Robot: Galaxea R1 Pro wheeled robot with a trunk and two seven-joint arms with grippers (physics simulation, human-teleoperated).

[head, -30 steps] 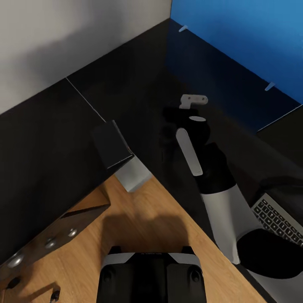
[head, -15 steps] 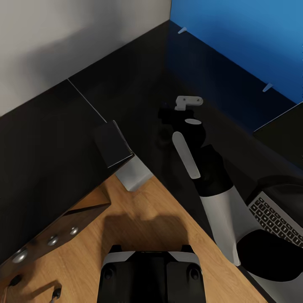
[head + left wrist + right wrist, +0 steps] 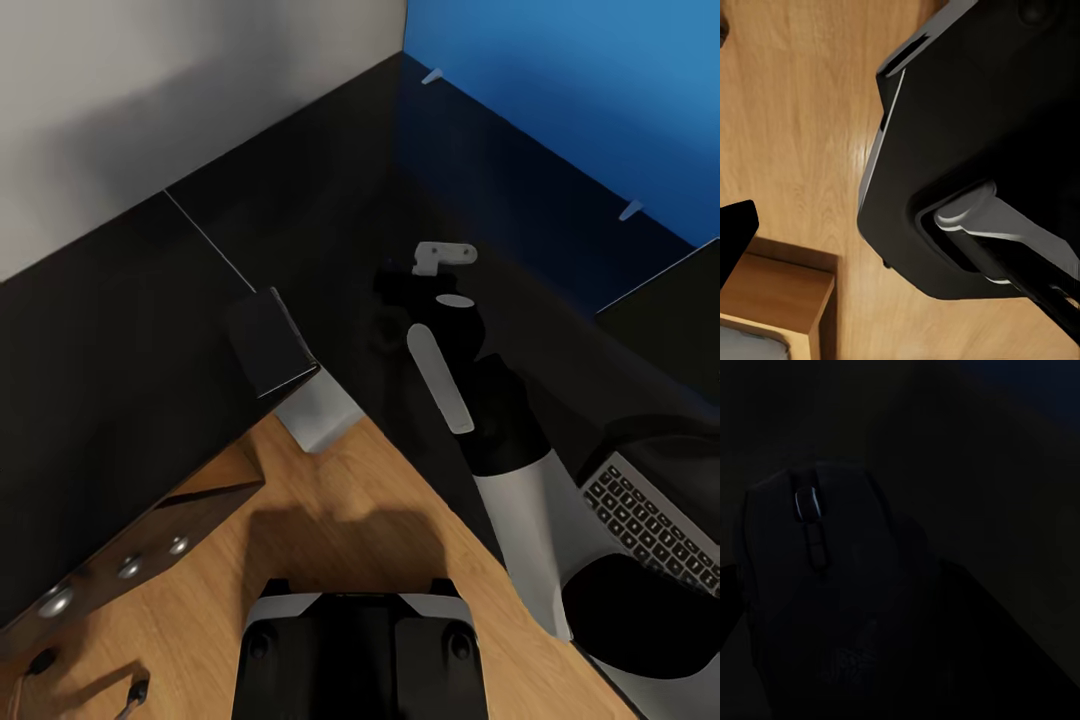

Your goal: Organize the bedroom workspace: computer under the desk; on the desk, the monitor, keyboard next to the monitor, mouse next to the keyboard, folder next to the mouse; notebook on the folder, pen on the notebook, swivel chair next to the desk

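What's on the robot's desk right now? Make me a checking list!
Surface: glossy black desk, fitted into the room's corner.
Job's things: keyboard on the desk by the right arm; mouse close in front of the right wrist camera, very dark.
Clutter: nothing seen.
Grippers: right gripper over the desk; open or shut unclear.
Cables: nothing seen.
Surroundings: blue panel and white wall behind the desk; wooden floor; silver drawer knobs.
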